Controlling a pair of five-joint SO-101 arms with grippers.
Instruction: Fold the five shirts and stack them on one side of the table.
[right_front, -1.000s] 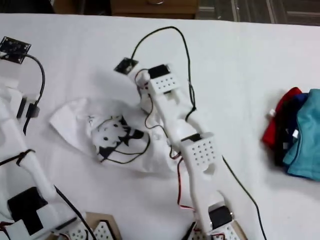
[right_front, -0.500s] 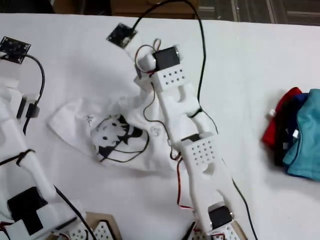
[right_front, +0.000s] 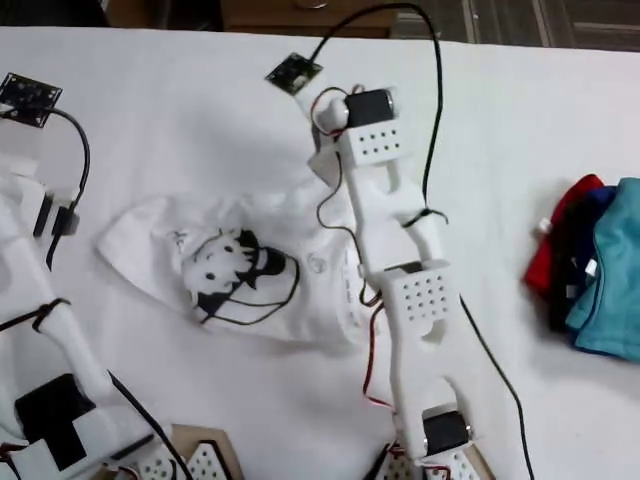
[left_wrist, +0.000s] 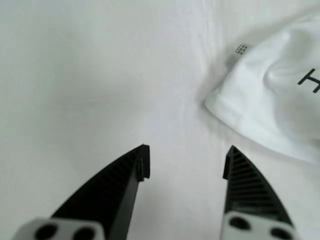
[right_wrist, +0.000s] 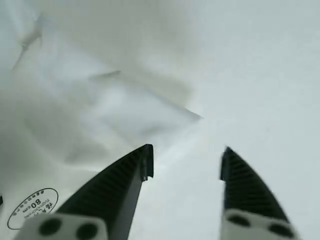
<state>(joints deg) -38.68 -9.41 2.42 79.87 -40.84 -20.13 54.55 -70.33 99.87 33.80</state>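
white shirt (right_front: 230, 270) lies rumpled on the counter (right_front: 150, 120); my right end effector (right_wrist: 185, 161) gapes empty over its far edge to grasp, left end effector (left_wrist: 185, 161) open, empty nearby.

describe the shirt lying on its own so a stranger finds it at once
On the white table, ignore the pile of shirts at the high view's right edge and look near the middle. The white shirt lies there alone, rumpled. It alone is white with a black cartoon face printed on it; the piled ones are red, dark blue and teal.
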